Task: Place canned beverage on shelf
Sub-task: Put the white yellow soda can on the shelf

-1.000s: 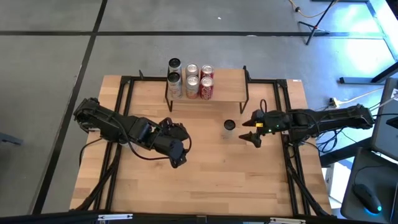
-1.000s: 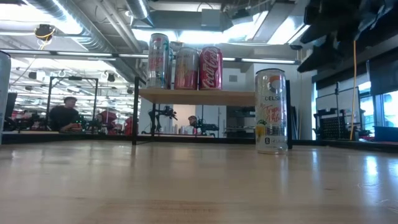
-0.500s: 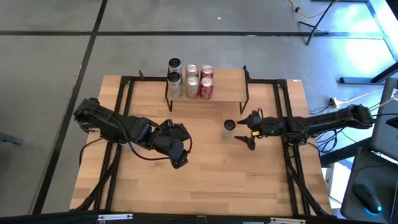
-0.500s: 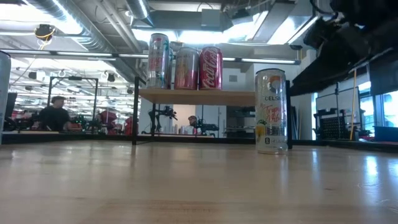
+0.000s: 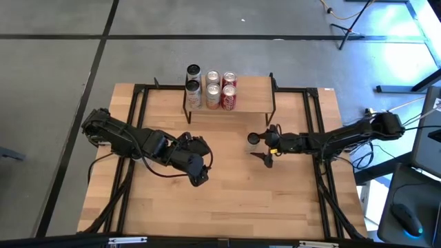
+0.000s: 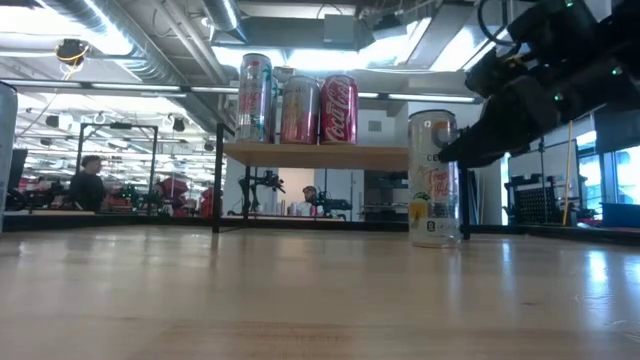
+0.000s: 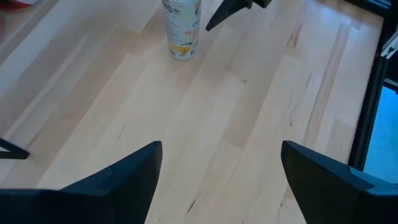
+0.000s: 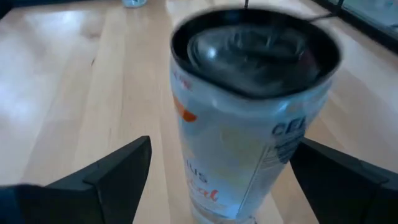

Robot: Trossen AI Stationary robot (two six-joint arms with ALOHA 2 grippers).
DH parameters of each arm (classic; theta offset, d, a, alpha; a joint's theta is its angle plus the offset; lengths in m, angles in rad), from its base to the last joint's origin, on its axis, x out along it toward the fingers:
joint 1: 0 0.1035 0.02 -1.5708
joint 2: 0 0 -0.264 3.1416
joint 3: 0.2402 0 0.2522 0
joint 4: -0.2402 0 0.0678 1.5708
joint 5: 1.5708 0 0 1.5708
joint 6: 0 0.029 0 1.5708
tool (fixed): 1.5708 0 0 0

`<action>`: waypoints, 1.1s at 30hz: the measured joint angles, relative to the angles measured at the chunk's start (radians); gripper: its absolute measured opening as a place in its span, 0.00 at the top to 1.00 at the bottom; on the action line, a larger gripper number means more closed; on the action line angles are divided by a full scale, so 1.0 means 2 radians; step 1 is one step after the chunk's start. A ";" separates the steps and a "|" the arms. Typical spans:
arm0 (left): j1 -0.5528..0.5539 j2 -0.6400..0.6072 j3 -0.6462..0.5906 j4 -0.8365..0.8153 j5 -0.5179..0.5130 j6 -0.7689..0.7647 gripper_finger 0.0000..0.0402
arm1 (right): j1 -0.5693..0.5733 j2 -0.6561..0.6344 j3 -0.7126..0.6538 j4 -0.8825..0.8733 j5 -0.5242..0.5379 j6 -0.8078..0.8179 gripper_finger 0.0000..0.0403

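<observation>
With spread fingers flanking the upright can at frame centre-right on the surface, right gripper poised unclenched, left gripper idle and open lower-left; shelf above; off-centre closing likely to topple it.

Past the spread left gripper, a can stands upright on the table.

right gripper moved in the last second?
Yes. In the high view the right gripper has slid toward the left arm's side, away from the table's black side rail, and now straddles the loose can, fingers open.
</observation>
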 joint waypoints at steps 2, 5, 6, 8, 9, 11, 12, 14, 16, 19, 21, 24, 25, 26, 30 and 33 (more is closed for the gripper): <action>0.000 0.000 0.000 0.000 0.000 0.000 0.21 | 0.000 0.012 0.000 0.012 0.000 0.001 0.10; 0.001 0.000 0.000 0.000 -0.001 0.000 0.21 | 0.000 0.022 0.000 0.024 0.000 0.000 0.15; 0.001 0.000 0.000 0.000 -0.002 0.000 0.21 | 0.000 0.023 0.000 0.026 0.000 0.000 0.18; 0.001 0.000 0.000 0.000 -0.002 0.000 0.21 | 0.000 0.024 0.000 0.032 0.000 0.000 0.27; 0.001 0.000 0.000 0.000 -0.002 0.000 0.21 | 0.000 0.024 0.000 0.034 0.000 0.000 0.32; 0.001 0.000 0.000 0.000 -0.002 0.000 0.21 | 0.000 0.020 0.000 0.034 0.000 0.000 0.43; 0.001 0.000 0.000 -0.001 -0.002 0.000 0.21 | 0.000 0.017 0.000 0.032 0.000 0.000 0.49; 0.001 0.000 0.000 -0.001 -0.002 0.000 0.21 | 0.000 0.006 0.001 0.030 0.000 0.000 0.54; 0.002 0.000 0.000 -0.001 -0.002 0.000 0.21 | 0.000 -0.008 0.010 0.012 0.002 -0.001 0.54; 0.002 0.000 0.000 -0.001 -0.003 0.000 0.21 | 0.000 -0.024 0.042 -0.036 0.002 -0.012 0.54; 0.002 0.000 0.000 0.000 -0.003 0.000 0.21 | 0.000 -0.035 0.070 -0.082 0.000 -0.014 0.54; 0.002 0.000 0.000 0.000 -0.003 0.000 0.21 | 0.000 -0.049 0.128 -0.151 0.007 -0.018 0.54; 0.002 0.000 0.000 0.001 -0.004 0.000 0.21 | -0.001 -0.056 0.149 -0.180 0.014 -0.026 0.54; 0.002 0.000 0.000 0.001 -0.004 0.000 0.21 | -0.005 -0.063 0.169 -0.209 0.019 -0.034 0.54; 0.002 0.000 0.000 0.001 -0.006 0.000 0.21 | -0.039 -0.082 0.250 -0.295 0.023 -0.066 0.54; 0.002 0.000 0.000 0.001 -0.009 0.000 0.21 | -0.091 -0.089 0.301 -0.325 0.019 -0.090 0.54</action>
